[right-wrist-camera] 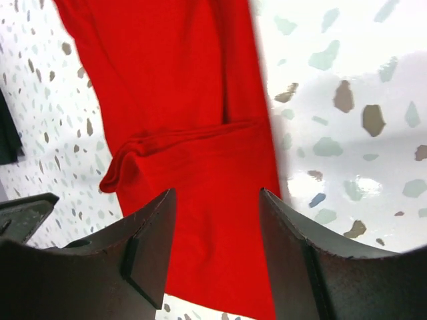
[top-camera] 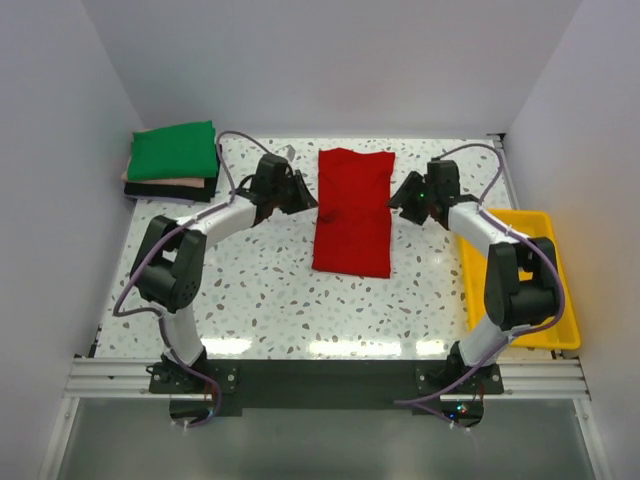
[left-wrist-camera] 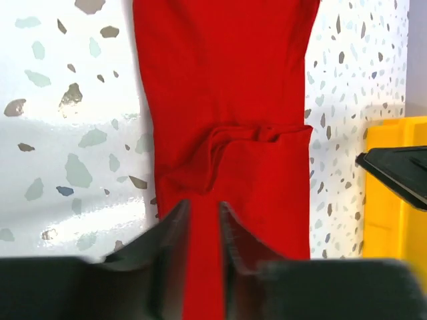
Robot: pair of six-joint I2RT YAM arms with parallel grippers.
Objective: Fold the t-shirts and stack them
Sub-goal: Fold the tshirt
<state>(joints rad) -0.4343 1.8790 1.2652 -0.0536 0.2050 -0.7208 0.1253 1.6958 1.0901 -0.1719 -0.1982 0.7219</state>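
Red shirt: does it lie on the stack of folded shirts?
No, the red shirt lies on the table, apart from the stack in the far left corner.

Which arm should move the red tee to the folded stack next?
Likely left. The folded stack sits far left, nearer the left gripper; the right gripper is across the red tee, by the yellow tray.

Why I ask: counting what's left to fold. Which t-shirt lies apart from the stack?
The red t-shirt, lying long and alone at the middle of the table. The green tee, pale pink tee and black tee sit folded, piled at the far left corner.
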